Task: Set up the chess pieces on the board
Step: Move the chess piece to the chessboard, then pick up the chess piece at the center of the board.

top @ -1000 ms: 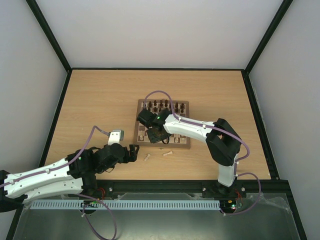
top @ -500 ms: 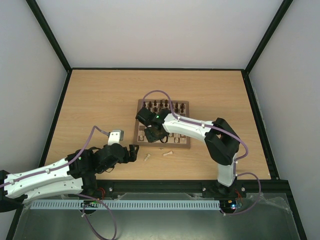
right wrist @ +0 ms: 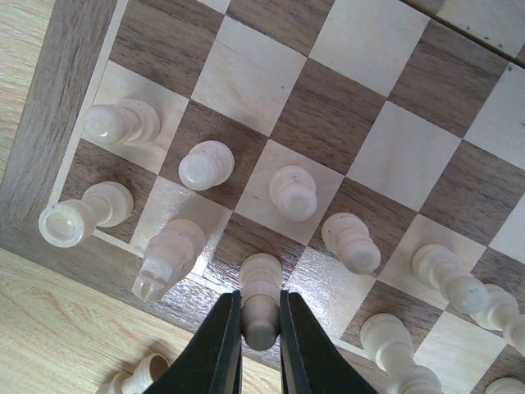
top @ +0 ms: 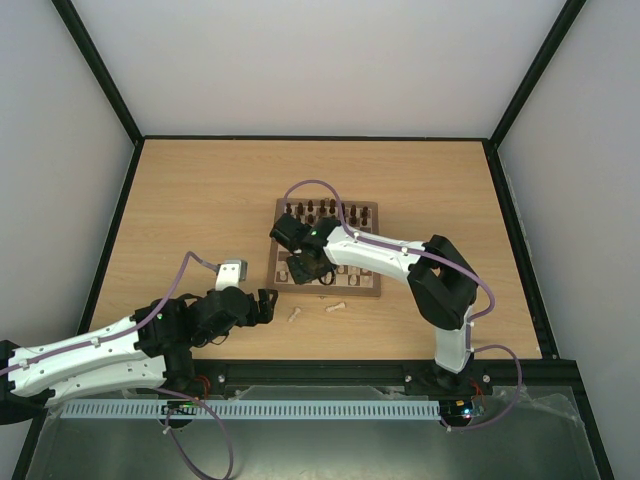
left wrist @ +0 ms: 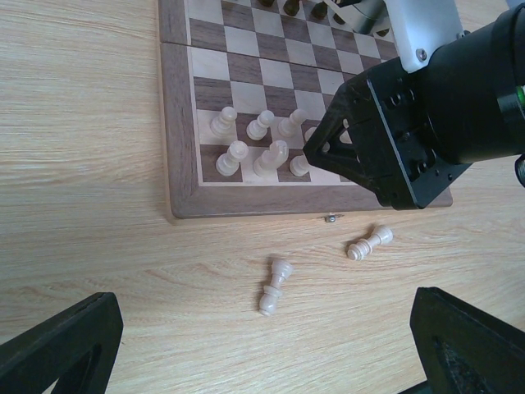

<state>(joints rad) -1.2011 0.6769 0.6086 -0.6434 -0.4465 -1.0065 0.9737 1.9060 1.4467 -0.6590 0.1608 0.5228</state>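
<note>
The board (top: 370, 290) lies mid-table, with dark pieces along its far row. Cream chess pieces (right wrist: 293, 193) stand in its two nearest rows. My right gripper (right wrist: 261, 332) is shut on a cream chess piece (right wrist: 261, 295) standing on a dark square of the front row, next to a knight (right wrist: 168, 258). In the top view the right gripper (top: 303, 268) hangs over the board's front left corner. Two cream pieces lie on their sides on the table in front of the board (left wrist: 275, 286) (left wrist: 369, 243). My left gripper (top: 266, 304) stands open above them, left of the first.
A small metal latch (left wrist: 331, 218) sticks out of the board's front edge. The right arm's black wrist (left wrist: 410, 131) hangs over the board's right half in the left wrist view. Black frame rails (top: 130, 210) border the table.
The right gripper has shifted slightly left along the board's front rows with its piece. The left arm has stayed still.
</note>
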